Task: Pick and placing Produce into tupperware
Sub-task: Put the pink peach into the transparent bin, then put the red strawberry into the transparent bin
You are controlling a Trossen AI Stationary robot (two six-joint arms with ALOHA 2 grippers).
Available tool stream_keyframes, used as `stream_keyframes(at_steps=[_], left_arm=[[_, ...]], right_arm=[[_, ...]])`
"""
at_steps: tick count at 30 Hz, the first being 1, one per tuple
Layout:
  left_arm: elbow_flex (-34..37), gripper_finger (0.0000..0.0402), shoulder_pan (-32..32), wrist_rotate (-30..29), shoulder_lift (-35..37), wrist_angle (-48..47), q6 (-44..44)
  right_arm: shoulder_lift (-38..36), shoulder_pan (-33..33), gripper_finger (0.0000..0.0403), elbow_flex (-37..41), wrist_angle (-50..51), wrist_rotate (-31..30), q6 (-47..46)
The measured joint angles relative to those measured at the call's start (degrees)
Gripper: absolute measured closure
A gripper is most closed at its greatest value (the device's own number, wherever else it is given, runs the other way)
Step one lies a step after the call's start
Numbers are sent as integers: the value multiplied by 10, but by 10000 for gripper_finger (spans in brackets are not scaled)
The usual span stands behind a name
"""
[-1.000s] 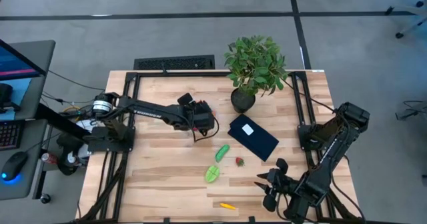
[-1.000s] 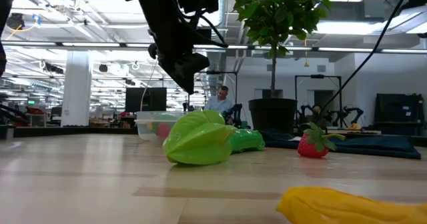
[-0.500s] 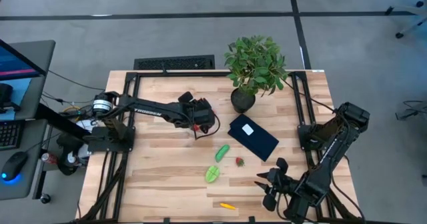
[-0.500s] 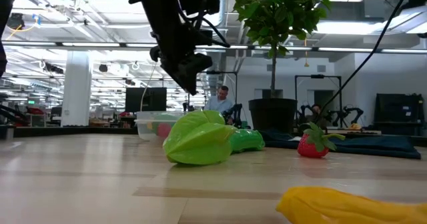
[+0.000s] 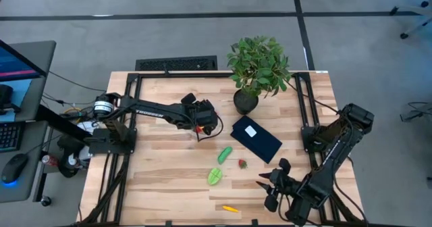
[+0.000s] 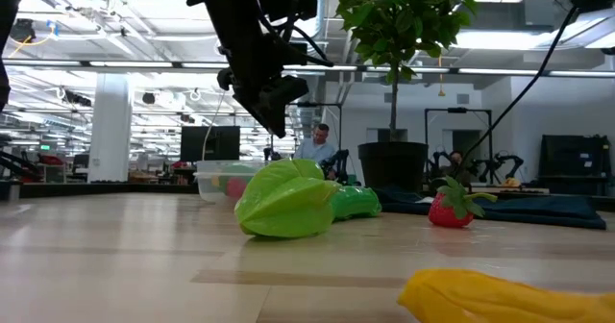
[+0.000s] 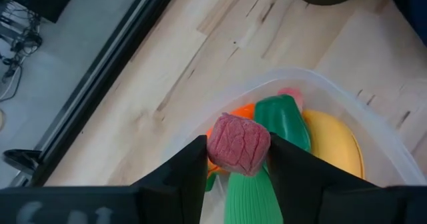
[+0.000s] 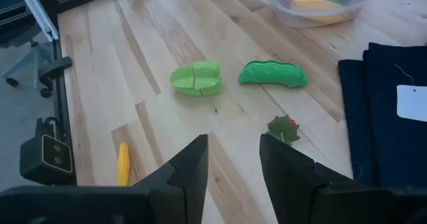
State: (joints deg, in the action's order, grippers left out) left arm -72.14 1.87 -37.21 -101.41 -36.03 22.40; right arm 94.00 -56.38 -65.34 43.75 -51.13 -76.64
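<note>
While the left gripper point(image 5: 202, 116) hangs over the clear round container point(image 7: 360, 111) at the middle of the wooden surface point(image 5: 162, 173), its jaws are closed on a small reddish-pink block of toy food point(image 7: 238, 144), held just above the bowl's contents. Inside the container lie a yellow piece point(image 7: 333, 141), a green pepper-like piece point(image 7: 283, 117) and something orange point(image 7: 217, 127), with a ribbed green piece point(image 7: 248, 197) directly beneath the held block. From table height the container point(image 6: 223, 181) shows behind the other items, and the left arm point(image 6: 255, 44) comes down from above toward it. Several pieces of produce are still loose on the surface: a green cucumber point(image 5: 225, 154), a pale green star-shaped fruit point(image 5: 214, 178), a small red strawberry point(image 5: 242, 163) and a yellow-orange piece point(image 5: 230, 208) near the front edge. A dark blue flat cloth with a white label point(image 5: 256, 138) lies just beside the cucumber and strawberry, and a leafy potted plant point(image 5: 256, 68) stands behind it. The right gripper point(image 5: 273, 190) waits raised above the front right of the surface, well apart from the container, its jaws partly open and holding nothing, pointed toward the loose star fruit point(image 8: 195, 78), cucumber point(image 8: 273, 73) and strawberry point(image 8: 283, 129).
</note>
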Motion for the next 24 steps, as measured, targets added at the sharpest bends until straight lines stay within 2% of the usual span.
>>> stream_keyframes(at_steps=[14,24], left_arm=[[0,220,0,0,0,0,-2],[0,219,0,-1,0,-2,-2]], right_arm=[[0,3,275,0,0,0,1],[0,8,275,0,0,0,3]])
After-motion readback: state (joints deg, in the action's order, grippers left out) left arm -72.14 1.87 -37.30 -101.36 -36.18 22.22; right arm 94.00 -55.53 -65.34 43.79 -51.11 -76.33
